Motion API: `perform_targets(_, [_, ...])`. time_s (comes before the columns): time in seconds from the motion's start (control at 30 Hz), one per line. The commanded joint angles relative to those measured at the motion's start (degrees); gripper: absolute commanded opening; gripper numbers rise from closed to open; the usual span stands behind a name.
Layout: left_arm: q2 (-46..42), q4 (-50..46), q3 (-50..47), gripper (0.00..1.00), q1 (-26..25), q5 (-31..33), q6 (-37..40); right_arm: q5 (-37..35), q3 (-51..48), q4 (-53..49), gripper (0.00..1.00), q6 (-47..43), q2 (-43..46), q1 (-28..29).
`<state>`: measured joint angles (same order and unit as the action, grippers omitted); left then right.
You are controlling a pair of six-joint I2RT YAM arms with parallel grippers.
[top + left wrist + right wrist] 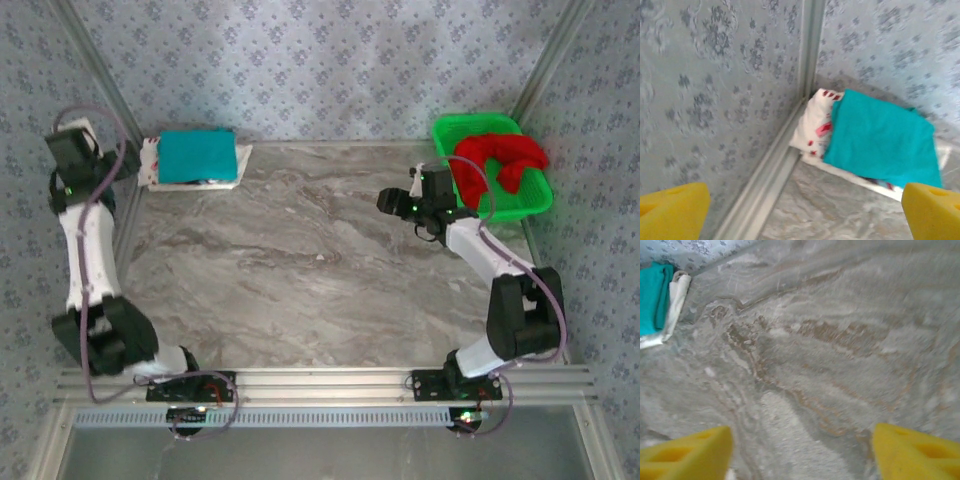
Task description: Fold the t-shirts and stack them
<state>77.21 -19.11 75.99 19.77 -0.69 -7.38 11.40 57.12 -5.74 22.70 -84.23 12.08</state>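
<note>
Teal t-shirt (pixel 197 155) lay folded atop the folded white t-shirt (pixel 812 127) in the far left corner. Red t-shirt (pixel 500 158) sat crumpled in the green basket (pixel 470 128), far right. Left gripper (pixel 804 212) spread wide, empty, near the stack. Right gripper (pixel 802 452) spread, empty, beside the basket. Next, likely: lift the red one out to fold. Marbled table (pixel 300 260); patterned wallpaper (pixel 320 60).

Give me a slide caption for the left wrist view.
Folded teal shirt stacked on a white shirt with red print, seen past the open left pincer.
</note>
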Motion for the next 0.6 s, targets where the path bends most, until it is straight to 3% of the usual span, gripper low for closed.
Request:
perform_targets(0.0, [-9.5,11.9,-16.3,0.98,-3.0,-2.6,-7.8,-12.4,-5.4,5.2,0.96,-8.2,7.7,1.4])
perform_targets(0.17, [-27.8,22.5,-39.2,0.98,-13.1,6.7,-2.7,-27.6,-18.5,13.4,1.0,-12.9,18.7,1.3])
perform_targets(0.27, [-32.1,28.1,-50.2,0.98,-17.5,11.2,-0.2,-35.5,-26.4,19.2,1.0,-15.9,22.9,0.9])
perform_targets(0.43, [-28.7,40.5,-61.8,0.98,-18.8,13.6,0.3,-36.7,-35.7,26.0,1.0,-16.9,25.0,-2.2])
perform_targets(0.57, [-18.7,47.6,-62.0,0.98,-18.7,14.3,1.7,-33.4,-37.6,30.4,1.0,-19.1,20.5,-6.1])
